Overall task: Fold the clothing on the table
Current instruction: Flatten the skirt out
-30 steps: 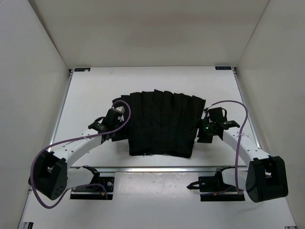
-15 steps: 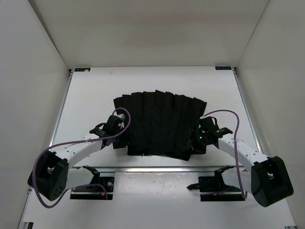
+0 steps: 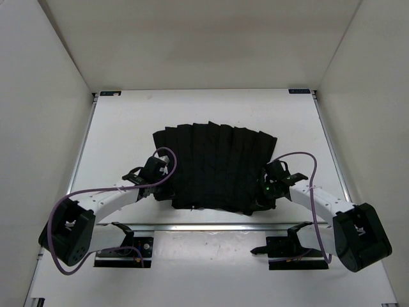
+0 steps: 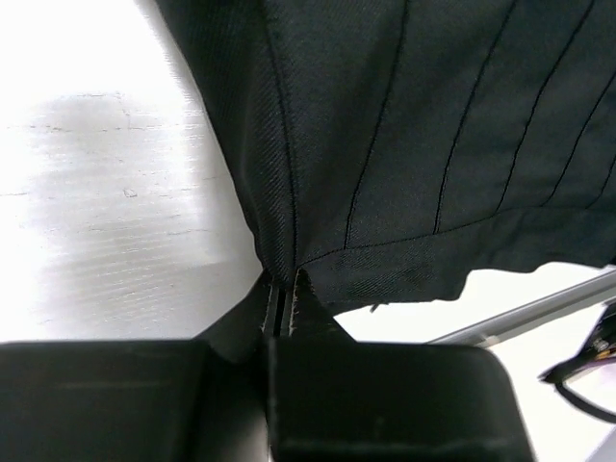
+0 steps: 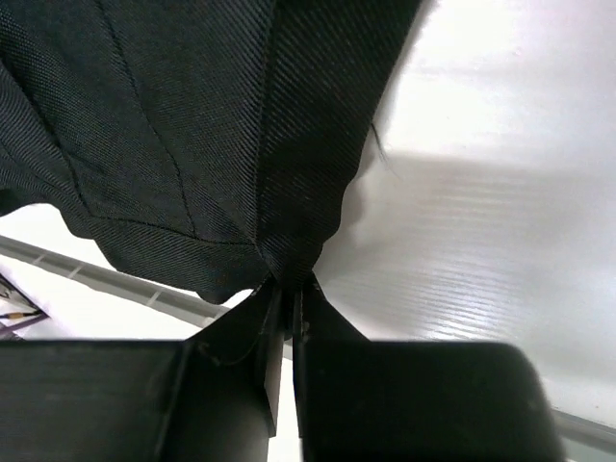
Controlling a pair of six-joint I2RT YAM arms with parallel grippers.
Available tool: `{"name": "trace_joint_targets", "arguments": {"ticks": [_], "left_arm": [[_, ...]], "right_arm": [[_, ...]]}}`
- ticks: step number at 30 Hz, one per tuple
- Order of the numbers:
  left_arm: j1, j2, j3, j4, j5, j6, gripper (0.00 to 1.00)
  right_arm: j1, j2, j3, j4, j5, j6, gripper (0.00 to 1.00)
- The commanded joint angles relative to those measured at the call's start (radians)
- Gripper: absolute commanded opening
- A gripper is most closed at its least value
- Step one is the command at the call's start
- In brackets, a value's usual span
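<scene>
2 claws, each pinched shut on a near corner of the black skirt.

The left claw (image 4: 285, 293) has its 2 fingers pressed together with only a sliver between them, and a small peak of fabric from the skirt's (image 3: 214, 167) near-left corner is caught at the tips. The right claw (image 5: 286, 292) is equally narrow and grips the near-right corner, where the cloth bunches into a tuck that rises from its tips. The skirt lies spread flat in the middle of the white table (image 3: 128, 128), pleats running away from the arms, with its narrower banded edge nearest them and the wider hem at the far side. That near edge sits just beyond the aluminium rail (image 3: 211, 226). In the overhead view, both arms reach inward from either side of the garment.
</scene>
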Motion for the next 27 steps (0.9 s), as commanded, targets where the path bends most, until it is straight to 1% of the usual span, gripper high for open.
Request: {"name": "trace_joint_targets", "arguments": {"ticks": [1, 5, 9, 11, 12, 14, 15, 16, 17, 18, 19, 20, 21, 22, 23, 24, 25, 26, 27], "left_arm": [[-0.011, -0.019, 0.019, 0.005, -0.005, 0.016, 0.00], [-0.011, -0.051, -0.002, -0.009, -0.017, 0.011, 0.00], [-0.020, -0.053, 0.027, -0.038, -0.042, 0.033, 0.00], [-0.014, -0.039, 0.079, -0.043, -0.048, 0.057, 0.00], [0.006, -0.031, 0.094, -0.044, -0.043, 0.079, 0.00], [0.043, 0.017, 0.187, -0.031, -0.034, 0.125, 0.00], [0.078, 0.057, 0.259, -0.020, -0.025, 0.161, 0.00], [0.093, 0.088, 0.299, -0.014, -0.022, 0.204, 0.00], [0.126, 0.151, 0.400, -0.024, -0.030, 0.250, 0.00], [0.155, 0.195, 0.527, -0.030, -0.034, 0.271, 0.00], [0.185, 0.281, 0.612, -0.072, -0.036, 0.313, 0.00], [0.201, 0.382, 0.801, -0.137, -0.036, 0.343, 0.00], [0.222, 0.477, 1.003, -0.167, -0.025, 0.356, 0.00], [0.241, 0.557, 1.204, -0.223, -0.023, 0.384, 0.00], [0.244, 0.590, 1.302, -0.274, -0.020, 0.395, 0.00], [0.252, 0.637, 1.470, -0.306, -0.023, 0.410, 0.00], [0.256, 0.662, 1.554, -0.320, -0.043, 0.401, 0.00], [0.259, 0.667, 1.650, -0.313, -0.045, 0.400, 0.00], [0.270, 0.624, 1.644, -0.293, -0.036, 0.392, 0.00]], "right_arm": [[-0.001, 0.011, 0.036, 0.023, 0.015, -0.007, 0.00], [-0.038, -0.018, 0.037, 0.009, 0.002, -0.037, 0.00], [-0.091, -0.075, 0.111, -0.009, -0.003, -0.075, 0.00], [-0.133, -0.069, 0.155, -0.003, -0.014, -0.101, 0.00], [-0.152, -0.048, 0.195, 0.006, -0.020, -0.124, 0.00], [-0.182, 0.030, 0.272, 0.014, -0.012, -0.167, 0.00], [-0.199, 0.056, 0.342, 0.018, -0.002, -0.200, 0.00], [-0.208, 0.108, 0.426, 0.027, 0.005, -0.236, 0.00], [-0.231, 0.177, 0.527, 0.031, -0.003, -0.268, 0.00], [-0.258, 0.216, 0.583, 0.031, -0.006, -0.291, 0.00], [-0.274, 0.295, 0.732, 0.008, -0.011, -0.325, 0.00], [-0.292, 0.382, 0.895, -0.024, -0.021, -0.340, 0.00], [-0.306, 0.423, 0.975, -0.038, -0.026, -0.362, 0.00], [-0.309, 0.487, 1.155, -0.072, -0.028, -0.379, 0.00], [-0.308, 0.547, 1.326, -0.101, -0.023, -0.394, 0.00], [-0.305, 0.602, 1.481, -0.130, -0.011, -0.396, 0.00], [-0.306, 0.622, 1.561, -0.138, -0.017, -0.402, 0.00], [-0.305, 0.651, 1.688, -0.161, -0.020, -0.397, 0.00], [-0.302, 0.665, 1.739, -0.166, -0.031, -0.406, 0.00]]}}
